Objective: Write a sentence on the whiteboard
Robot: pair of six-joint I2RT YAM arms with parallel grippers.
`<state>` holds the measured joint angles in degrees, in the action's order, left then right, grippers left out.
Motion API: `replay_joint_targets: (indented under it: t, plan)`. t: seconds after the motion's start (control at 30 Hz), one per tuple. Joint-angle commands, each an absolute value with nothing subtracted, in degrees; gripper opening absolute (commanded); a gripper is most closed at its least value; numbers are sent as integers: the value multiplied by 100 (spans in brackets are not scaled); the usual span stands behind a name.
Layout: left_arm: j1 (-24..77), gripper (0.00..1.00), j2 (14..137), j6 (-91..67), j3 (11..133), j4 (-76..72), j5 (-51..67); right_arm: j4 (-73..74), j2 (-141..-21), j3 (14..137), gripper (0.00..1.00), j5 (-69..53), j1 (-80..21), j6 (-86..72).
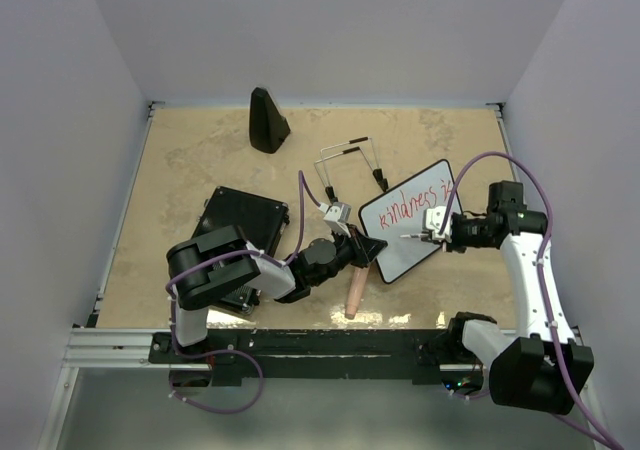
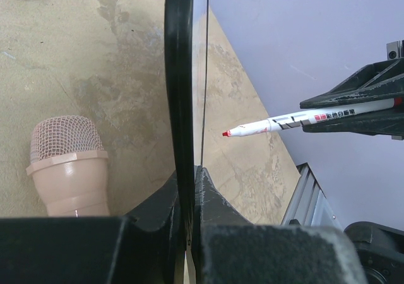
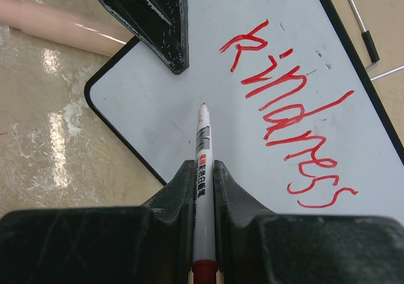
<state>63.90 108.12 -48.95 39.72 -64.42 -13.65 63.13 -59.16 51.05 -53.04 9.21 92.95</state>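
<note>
The whiteboard [image 1: 420, 205] lies tilted at centre right with "kindness" written on it in red [image 3: 287, 117]. My left gripper [image 1: 366, 251] is shut on the board's lower left edge, which shows edge-on [image 2: 180, 76] between the closed jaws of this gripper [image 2: 188, 171]. My right gripper [image 3: 202, 165] is shut on a white marker with a red tip [image 3: 202, 142], pointing at a blank part of the board [image 3: 158, 120] below the word. In the left wrist view the marker [image 2: 284, 121] has its tip a small gap off the board's face.
A pink microphone [image 1: 356, 292] lies beside the board's lower corner, near the left gripper. A black ribbed case [image 1: 243, 232] sits left of centre under the left arm. A black cone-shaped object [image 1: 267, 120] stands at the back. Wire stand legs [image 1: 350, 160] stick out behind the board.
</note>
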Motion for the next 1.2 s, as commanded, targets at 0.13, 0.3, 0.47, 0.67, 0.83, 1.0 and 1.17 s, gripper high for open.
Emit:
replay_joint_targets:
  t: [0.13, 0.3, 0.47, 0.67, 0.83, 1.0, 1.17]
  plan:
    - [6425, 0, 10828, -4799, 4122, -6732, -1310, 5977, -5766, 4983, 0, -5335, 800, 9053]
    - [6425, 0, 10837, -4808, 4140, -6724, -1283, 5854, -5757, 4966, 0, -5291, 633, 8930]
    - [6425, 0, 10819, -4808, 4131, -6706, -1283, 5484, -5669, 4913, 0, -5282, 554, 8569]
    - [6425, 0, 10837, -4799, 4148, -6724, -1257, 5291, -5687, 4843, 0, -5124, 387, 8368]
    - [6425, 0, 10828, -4790, 4148, -6724, -1248, 5133, -5722, 4720, 0, -4913, 299, 8288]
    - [6425, 0, 10828, -4781, 4148, -6724, -1239, 5247, -5757, 4702, 0, -4738, 220, 8454]
    - [6425, 0, 10846, -4781, 4148, -6724, -1239, 5589, -5818, 4711, 0, -4536, 193, 8859]
